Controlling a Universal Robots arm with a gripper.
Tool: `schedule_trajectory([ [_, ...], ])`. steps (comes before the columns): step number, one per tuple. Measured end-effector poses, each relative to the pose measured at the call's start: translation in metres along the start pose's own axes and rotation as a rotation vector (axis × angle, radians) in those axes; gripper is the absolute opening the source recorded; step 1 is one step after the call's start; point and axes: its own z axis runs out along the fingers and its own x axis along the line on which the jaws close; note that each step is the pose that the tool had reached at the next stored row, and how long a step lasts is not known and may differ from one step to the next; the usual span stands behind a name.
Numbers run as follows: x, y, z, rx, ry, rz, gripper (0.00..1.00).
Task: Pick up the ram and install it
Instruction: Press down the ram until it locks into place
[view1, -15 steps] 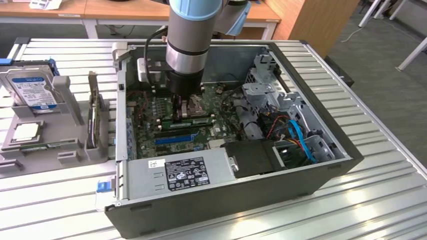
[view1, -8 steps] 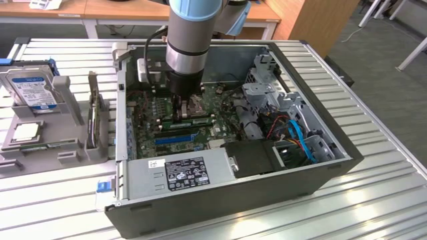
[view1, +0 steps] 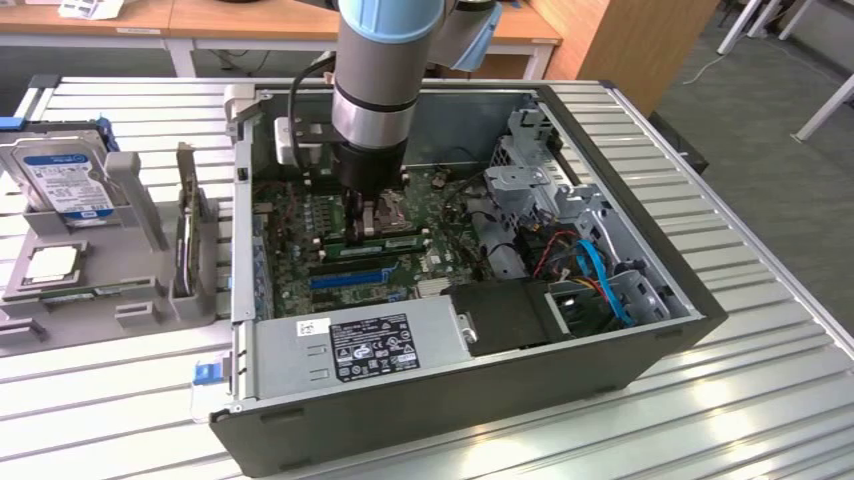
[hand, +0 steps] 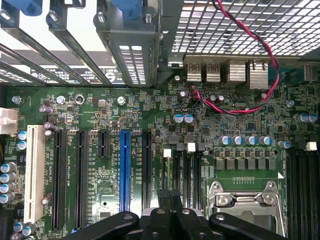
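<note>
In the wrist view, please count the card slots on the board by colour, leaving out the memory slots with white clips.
White card slot: 1
Blue card slot: 1
Black card slots: 4
Total: 6

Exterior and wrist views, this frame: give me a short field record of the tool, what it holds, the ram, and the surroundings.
tool: shut, down inside the open computer case, above the motherboard
held item: none visible between the fingertips
nearest parts: black memory slots and the CPU socket
ram: green stick standing in a memory slot on the motherboard, under the gripper
other items: hard drive standing in the grey holder at the exterior view's left, outside the case
install: ram in its slot, being pressed home
</note>
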Motion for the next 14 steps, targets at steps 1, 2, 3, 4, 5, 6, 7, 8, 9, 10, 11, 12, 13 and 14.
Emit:
schedule_trajectory([
  [1,0.0,0.0,0.0,0.0,0.0,0.0,0.1],
  [2,0.0,0.0,0.0,0.0,0.0,0.0,0.1],
  [3,0.0,0.0,-0.0001,0.0,-0.0002,0.0,0.1],
  [4,0.0,-0.0001,-0.0006,0.0002,-0.0009,0.0,0.1],
  [5,0.0,-0.0002,-0.0014,0.0009,-0.0017,0.0,0.1],
  [6,0.0,-0.0001,-0.0032,-0.0002,-0.001,0.0,0.1],
  [7,0.0,0.0002,-0.0054,-0.001,-0.0001,0.0,0.1],
  [8,0.0,0.0003,-0.0072,-0.001,-0.0003,0.0,0.1],
  [9,0.0,0.0004,-0.0094,-0.0012,-0.0002,0.0,0.1],
  [10,0.0,0.0006,-0.0116,-0.0013,-0.0002,0.0,0.1],
  [11,-0.001,0.0007,-0.0139,-0.0014,-0.0002,0.0,0.1],
  [12,-0.001,0.0008,-0.0165,-0.0014,-0.0002,0.0,0.1],
  [13,-0.001,0.001,-0.019,-0.0015,-0.0002,0.0,0.1],
  [14,-0.001,0.0012,-0.0216,-0.0016,-0.0001,0.0,0.1],
])
